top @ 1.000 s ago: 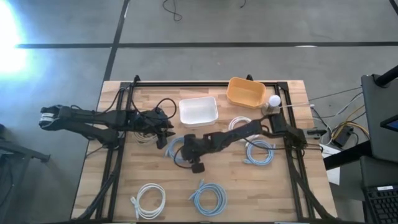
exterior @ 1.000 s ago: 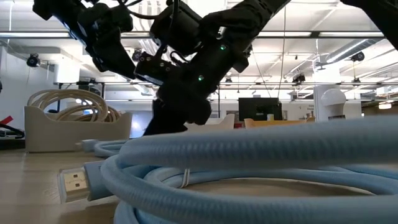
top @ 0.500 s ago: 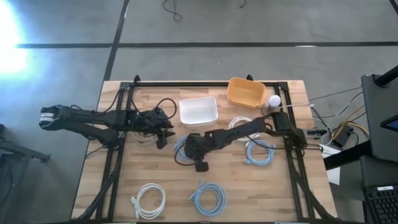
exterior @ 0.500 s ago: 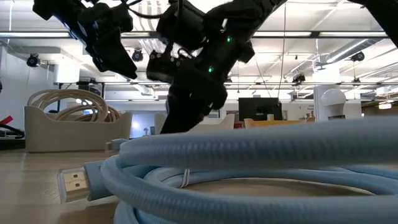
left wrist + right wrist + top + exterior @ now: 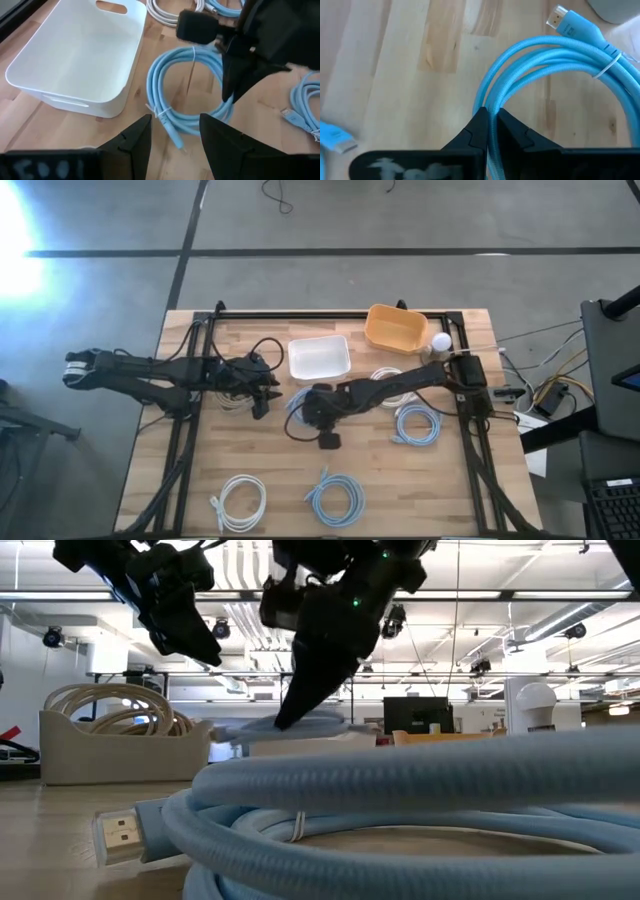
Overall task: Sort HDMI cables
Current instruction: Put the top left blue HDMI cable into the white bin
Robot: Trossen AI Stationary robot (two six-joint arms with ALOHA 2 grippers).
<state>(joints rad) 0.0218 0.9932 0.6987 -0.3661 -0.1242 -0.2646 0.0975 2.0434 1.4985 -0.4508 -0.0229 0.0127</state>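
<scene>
My right gripper point(image 5: 309, 409) is shut on a light blue HDMI coil point(image 5: 299, 412) at the table's middle, just in front of the white bin point(image 5: 319, 358). In the low view this coil point(image 5: 300, 725) hangs above the table under the gripper point(image 5: 286, 718). My left gripper point(image 5: 267, 398) hovers open to the coil's left, and its wrist view looks at the coil point(image 5: 190, 90). Other coils lie flat: a white one point(image 5: 385, 380), light blue point(image 5: 415, 423), white point(image 5: 238, 500), light blue point(image 5: 335, 495), and a pale one point(image 5: 233, 402) under the left arm. My right gripper pinches several strands of the light blue coil's ring point(image 5: 492, 107) between its two fingers. The fingers point(image 5: 300, 690) come from above, slanting down, and lie across the strands. The coil sits about level below them, lifted off the table; a connector point(image 5: 565, 22) sticks out on its other side.
The orange bin point(image 5: 395, 327) stands at the far edge, right of the white bin, with a white bulb-like object point(image 5: 441, 341) beside it. A black frame point(image 5: 190, 440) runs along the table's sides. In the low view a near light blue coil point(image 5: 400, 820) fills the foreground.
My right gripper, shut on the light blue coil, has risen and moved a little toward the far edge and the white bin. The coil has come up off the table with it. The left gripper has kept still.
</scene>
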